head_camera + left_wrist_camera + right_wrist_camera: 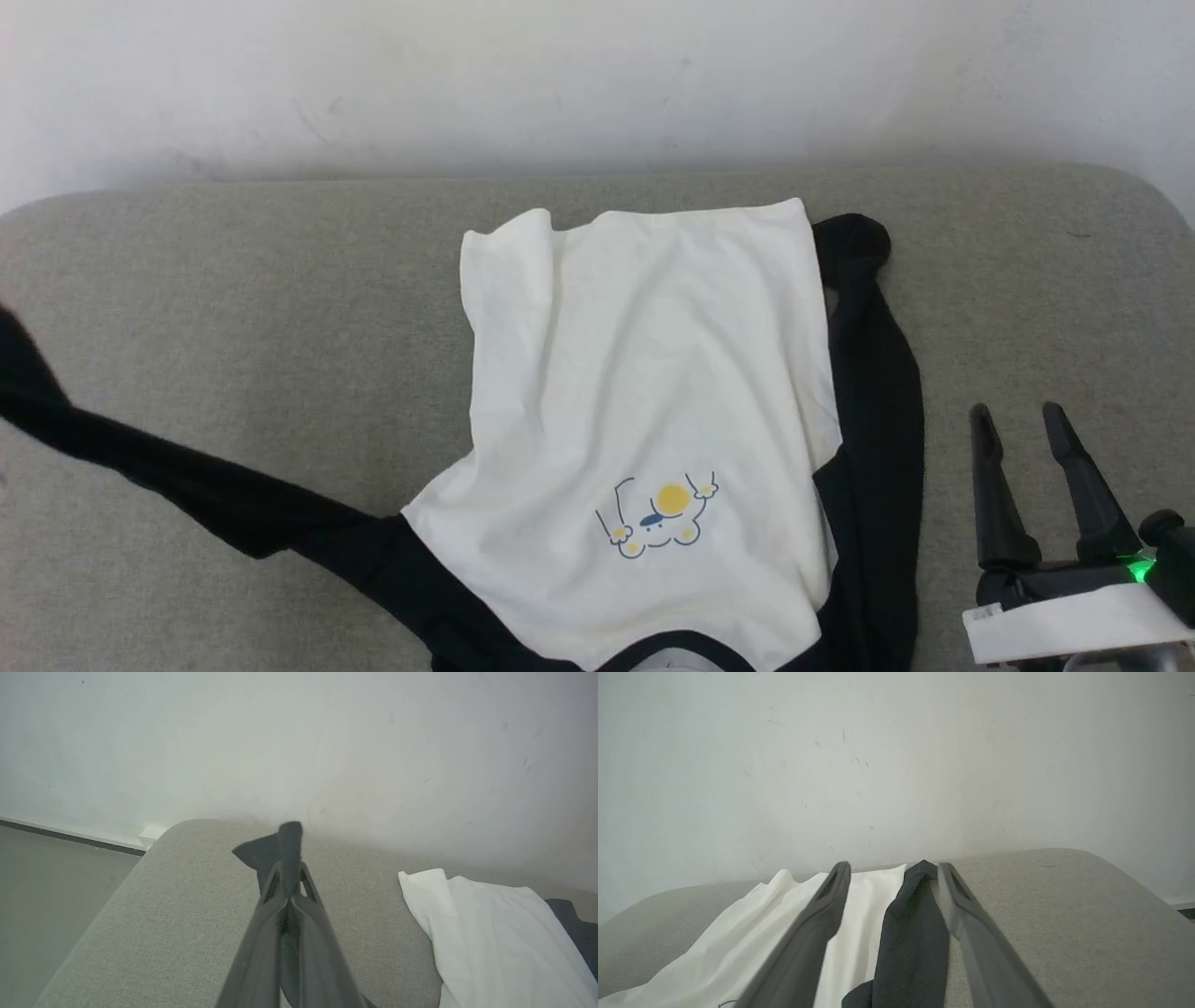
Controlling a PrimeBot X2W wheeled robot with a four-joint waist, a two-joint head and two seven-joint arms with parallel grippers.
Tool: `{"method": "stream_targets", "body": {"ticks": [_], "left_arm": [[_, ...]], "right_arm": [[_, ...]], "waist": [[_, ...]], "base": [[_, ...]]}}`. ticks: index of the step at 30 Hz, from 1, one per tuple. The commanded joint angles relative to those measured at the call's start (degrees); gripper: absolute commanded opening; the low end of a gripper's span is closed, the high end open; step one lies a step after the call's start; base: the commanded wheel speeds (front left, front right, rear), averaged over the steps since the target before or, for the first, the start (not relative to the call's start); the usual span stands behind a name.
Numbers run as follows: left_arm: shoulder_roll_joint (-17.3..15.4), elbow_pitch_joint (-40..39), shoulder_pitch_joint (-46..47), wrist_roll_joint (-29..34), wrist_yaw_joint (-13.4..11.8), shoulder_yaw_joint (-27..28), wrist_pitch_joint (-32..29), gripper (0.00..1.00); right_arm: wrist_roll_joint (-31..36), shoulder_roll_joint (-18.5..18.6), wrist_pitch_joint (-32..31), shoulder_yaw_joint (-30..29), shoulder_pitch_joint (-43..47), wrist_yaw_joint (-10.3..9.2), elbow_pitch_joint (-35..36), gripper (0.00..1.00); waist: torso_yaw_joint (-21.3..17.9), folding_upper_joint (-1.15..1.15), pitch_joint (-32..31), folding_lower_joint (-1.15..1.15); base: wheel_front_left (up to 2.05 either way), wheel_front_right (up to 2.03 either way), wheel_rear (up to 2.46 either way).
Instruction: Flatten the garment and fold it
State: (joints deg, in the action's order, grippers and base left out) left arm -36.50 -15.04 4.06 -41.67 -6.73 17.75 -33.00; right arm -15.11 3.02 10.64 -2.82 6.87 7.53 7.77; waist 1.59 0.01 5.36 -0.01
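The garment (644,373) lies on the grey fabric-covered table (233,280), in front of the white wall (597,84). Its collar is toward the robot and its hem toward the wall. The white body is mostly spread out w/ soft creases, and the hem corner on the robot's left is bunched up a bit. The cartoon print (661,513) faces up, near the collar end.

The left sleeve (187,476) is pulled out taut to the left as a narrow black band running off the head view's edge. In the left wrist view the left gripper (289,858) has its jaws clenched on black sleeve cloth, w/ a flap of it sticking out beside the tips. Where finger ends and cloth begins is hard to make out there, prob. because both are dark.

The right sleeve (878,392) lies folded along the body's right edge, pointing toward the wall. The right gripper (1018,415) hovers just beside it, jaws released and holding nothing. In the right wrist view that sleeve shows btwn the two spread fingers (817,919).
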Motion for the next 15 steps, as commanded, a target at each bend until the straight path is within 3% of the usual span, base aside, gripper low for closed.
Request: {"method": "stream_targets", "body": {"ticks": [1, 9, 15], "left_arm": [[0.34, -1.00, 0.71, 0.61, -0.47, -0.60, -0.07, 0.00], [2.28, -10.79, 7.55, 3.90, -2.37, -11.71, -3.26, 0.00], [7.18, -15.75, 14.29, 6.60, -1.46, -25.14, -5.36, 0.00]], "right_arm": [[-0.25, -0.14, 0.00, -0.25, 0.70, -0.04, 0.36, 1.00], [-0.12, -0.14, -0.43, -1.49, 1.23, -0.04, 1.63, 1.00], [-0.55, -0.14, -0.18, -3.32, 1.40, -0.04, 2.35, 1.00]], "waist": [[-0.16, -0.01, -0.19, 0.01], [-1.05, -0.01, -0.86, 0.01], [-1.34, -0.01, -0.46, 0.01]], "base": [[0.00, 0.00, 0.00], [0.00, 0.00, 0.00], [0.00, 0.00, 0.00]]}}
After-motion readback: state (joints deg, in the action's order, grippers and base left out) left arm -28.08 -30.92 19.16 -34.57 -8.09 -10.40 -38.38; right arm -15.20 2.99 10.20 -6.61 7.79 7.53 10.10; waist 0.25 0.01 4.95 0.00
